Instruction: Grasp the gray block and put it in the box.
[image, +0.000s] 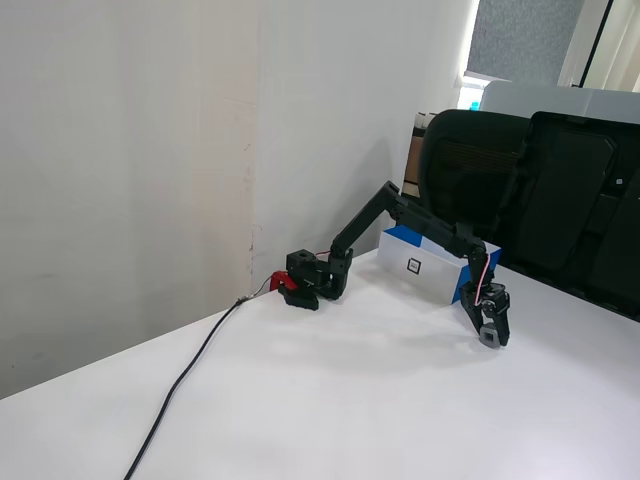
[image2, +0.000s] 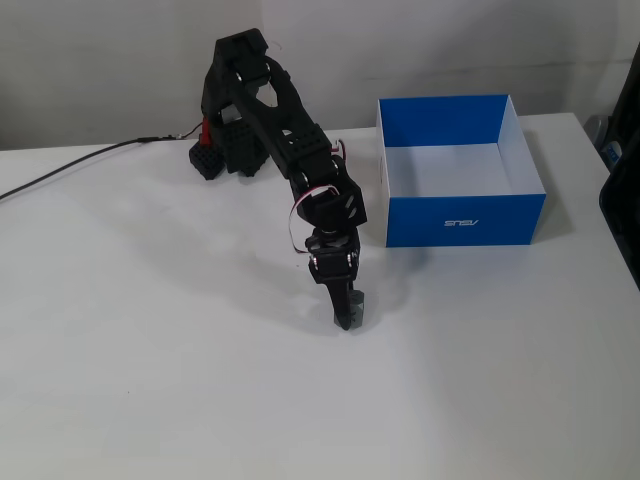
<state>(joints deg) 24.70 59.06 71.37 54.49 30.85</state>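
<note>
The gray block (image: 487, 338) sits at the table surface between my fingertips; in a fixed view it shows as a small gray patch (image2: 352, 308) at the gripper's tip. My gripper (image: 488, 334) (image2: 346, 318) points down at the white table, and its jaws are closed against the block's sides. The box (image2: 465, 220) has blue outer sides and a white inside, and it looks empty. It stands just behind and to the left of the gripper. In a fixed view its white side with a small black square mark (image: 420, 265) faces the camera.
The arm's base (image: 312, 280) (image2: 228, 150) stands near the wall, with a black cable (image: 190, 375) (image2: 70, 170) trailing across the table. Black office chairs (image: 520, 190) stand past the table's far edge. The table's left edge is close to the box.
</note>
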